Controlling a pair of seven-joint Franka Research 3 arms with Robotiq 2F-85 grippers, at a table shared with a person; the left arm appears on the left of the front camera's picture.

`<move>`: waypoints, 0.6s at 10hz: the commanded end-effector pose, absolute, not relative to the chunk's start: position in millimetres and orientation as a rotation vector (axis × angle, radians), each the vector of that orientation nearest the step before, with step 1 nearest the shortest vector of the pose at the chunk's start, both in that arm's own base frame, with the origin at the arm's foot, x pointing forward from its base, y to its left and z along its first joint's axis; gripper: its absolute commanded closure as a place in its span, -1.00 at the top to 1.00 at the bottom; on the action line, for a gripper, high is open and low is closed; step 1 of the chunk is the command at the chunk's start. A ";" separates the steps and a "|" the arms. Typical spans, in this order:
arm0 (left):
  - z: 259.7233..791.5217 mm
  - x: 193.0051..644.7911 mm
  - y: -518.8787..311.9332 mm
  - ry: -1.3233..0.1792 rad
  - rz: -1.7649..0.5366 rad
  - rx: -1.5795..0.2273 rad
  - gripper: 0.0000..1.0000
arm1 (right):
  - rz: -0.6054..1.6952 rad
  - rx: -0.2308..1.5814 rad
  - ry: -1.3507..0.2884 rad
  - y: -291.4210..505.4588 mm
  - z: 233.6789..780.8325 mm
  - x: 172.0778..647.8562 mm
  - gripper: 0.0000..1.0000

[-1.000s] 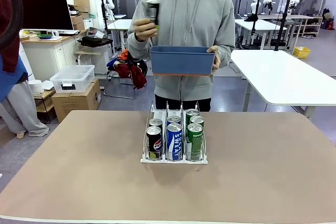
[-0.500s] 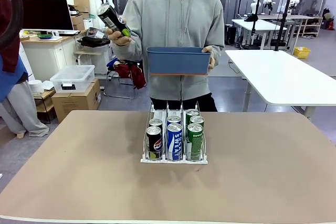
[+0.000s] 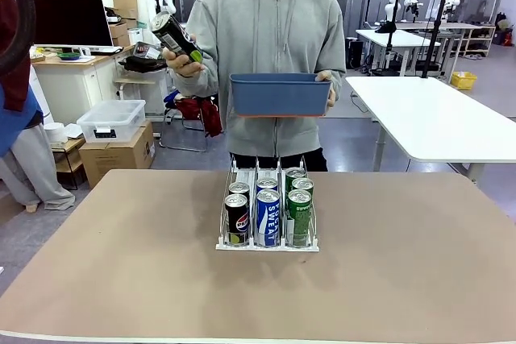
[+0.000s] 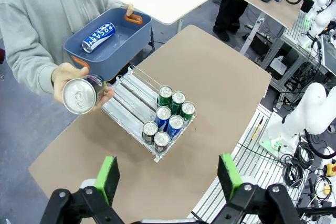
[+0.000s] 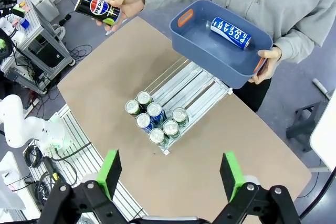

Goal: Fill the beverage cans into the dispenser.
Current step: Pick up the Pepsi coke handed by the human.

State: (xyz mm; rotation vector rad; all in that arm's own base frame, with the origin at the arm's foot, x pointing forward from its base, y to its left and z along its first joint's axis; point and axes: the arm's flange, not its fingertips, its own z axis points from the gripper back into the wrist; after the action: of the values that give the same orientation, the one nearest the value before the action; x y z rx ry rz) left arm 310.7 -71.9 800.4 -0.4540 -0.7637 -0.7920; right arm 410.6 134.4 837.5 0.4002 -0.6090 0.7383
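held can: black, red-blue logo
bin: blue, orange handles
left-lane can: black
middle-lane can: blue-white
right-lane can: green
table: tan
hoodie: grey

Far left, a black flat monitor stands on a pale wooden desk, with a clear lidded plastic box atop a brown cardboard carton nearer. White rectangular tables stand right on smooth grey floor.

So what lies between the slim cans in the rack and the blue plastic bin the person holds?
Bare lanes: behind the cans the clear-and-white wire-divided dispenser runs empty toward the blue bin, seen in the right wrist view.
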 end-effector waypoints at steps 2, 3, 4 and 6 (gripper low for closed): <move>798.2 310.7 -71.0 -0.761 -0.790 -0.455 1.00 | 0.736 0.404 -0.601 132.0 836.0 409.0 1.00; 798.2 310.7 -71.0 -0.761 -0.790 -0.455 1.00 | 0.736 0.404 -0.601 132.0 836.0 409.0 1.00; 798.2 310.7 -71.0 -0.761 -0.790 -0.455 1.00 | 0.736 0.404 -0.601 132.0 836.0 409.0 1.00; 798.2 310.7 -71.0 -0.761 -0.790 -0.455 1.00 | 0.736 0.404 -0.601 132.0 836.0 409.0 1.00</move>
State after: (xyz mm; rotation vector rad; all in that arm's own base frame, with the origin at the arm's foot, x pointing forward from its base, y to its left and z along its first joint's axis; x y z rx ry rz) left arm 310.7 -71.9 800.4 -0.4540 -0.7637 -0.7920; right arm 410.6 134.4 837.5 0.4002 -0.6090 0.7383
